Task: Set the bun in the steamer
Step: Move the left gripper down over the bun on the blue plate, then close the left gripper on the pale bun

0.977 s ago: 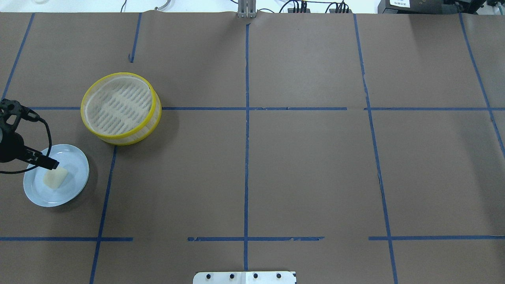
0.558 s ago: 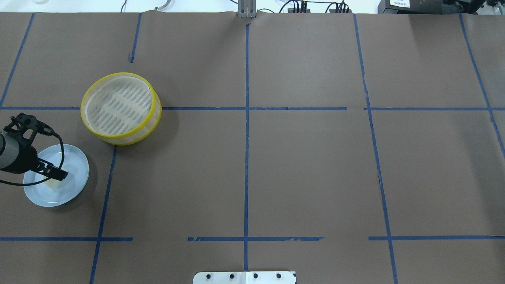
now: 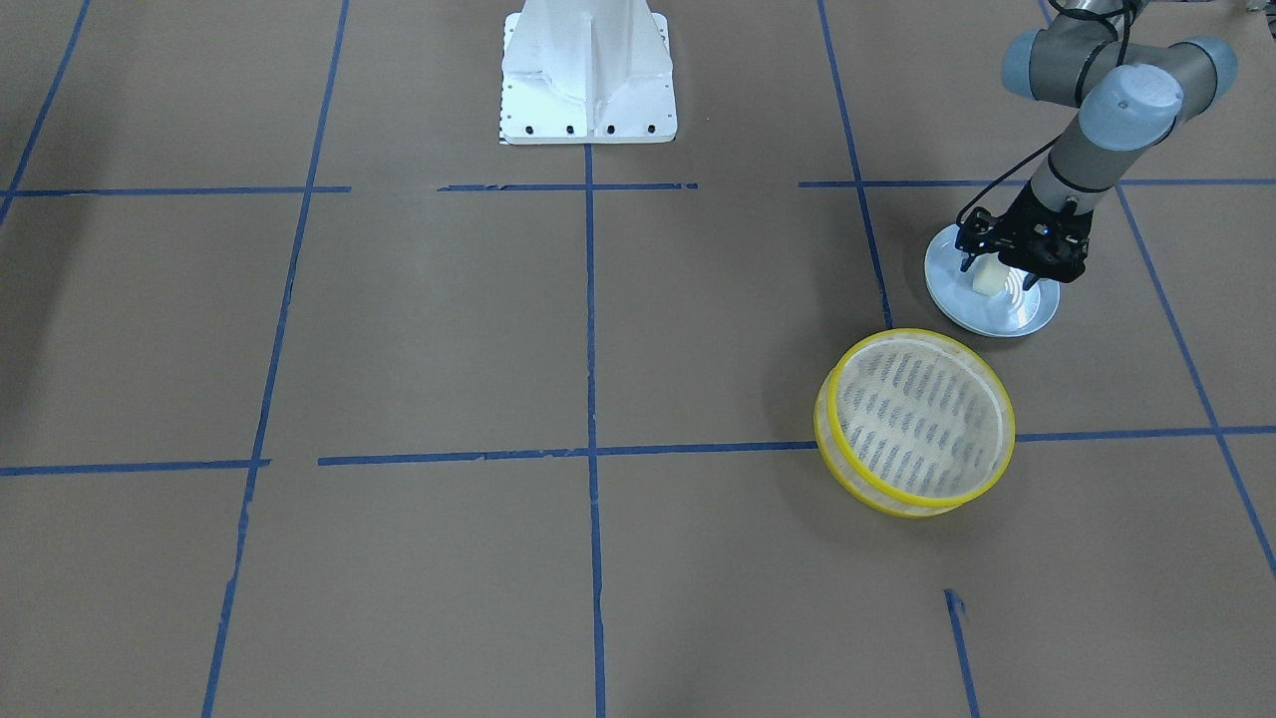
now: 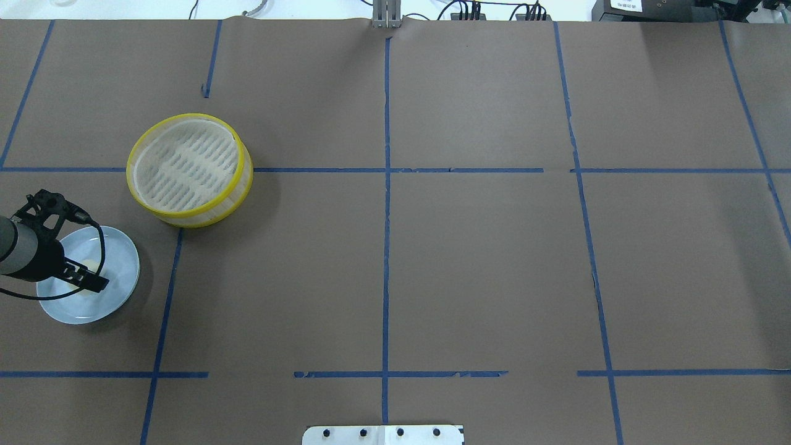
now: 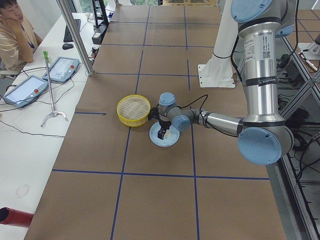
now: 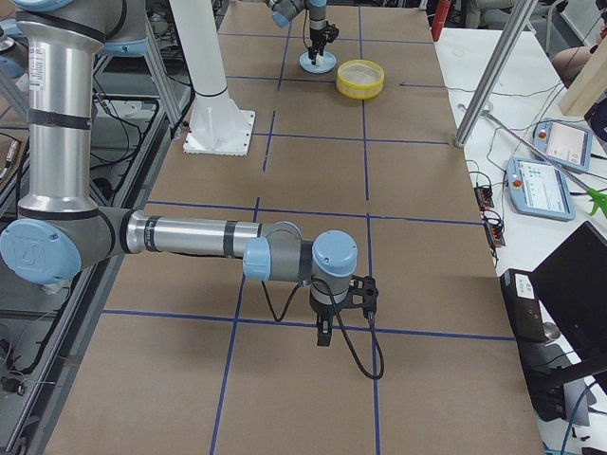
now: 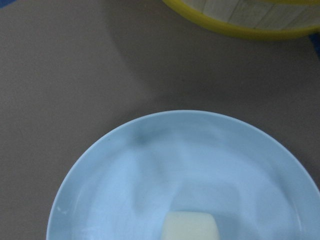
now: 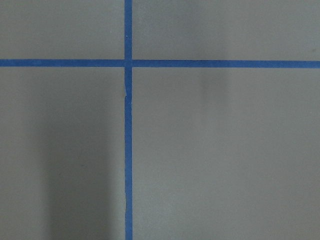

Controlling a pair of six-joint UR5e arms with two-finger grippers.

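Observation:
The bun (image 3: 987, 280) is a small cream block lying on a pale blue plate (image 3: 997, 317). My left gripper (image 3: 997, 272) hangs low over the plate, open, with a finger on each side of the bun. From overhead the left gripper (image 4: 93, 279) hides most of the bun. In the left wrist view the bun (image 7: 190, 227) sits at the bottom edge on the plate (image 7: 150, 165). The steamer (image 3: 915, 419), yellow-rimmed and empty, stands apart beside the plate; it also shows overhead (image 4: 185, 164). My right gripper (image 6: 322, 332) hangs far away over bare table; I cannot tell whether it is open.
Brown paper with blue tape lines (image 4: 386, 185) covers the table. The white robot base (image 3: 588, 70) stands at the robot's edge. An operator and tablets (image 5: 60, 70) are beyond the far side.
My left gripper was already over the plate and has come down around the bun. The bun, plain to see overhead before, is now mostly covered.

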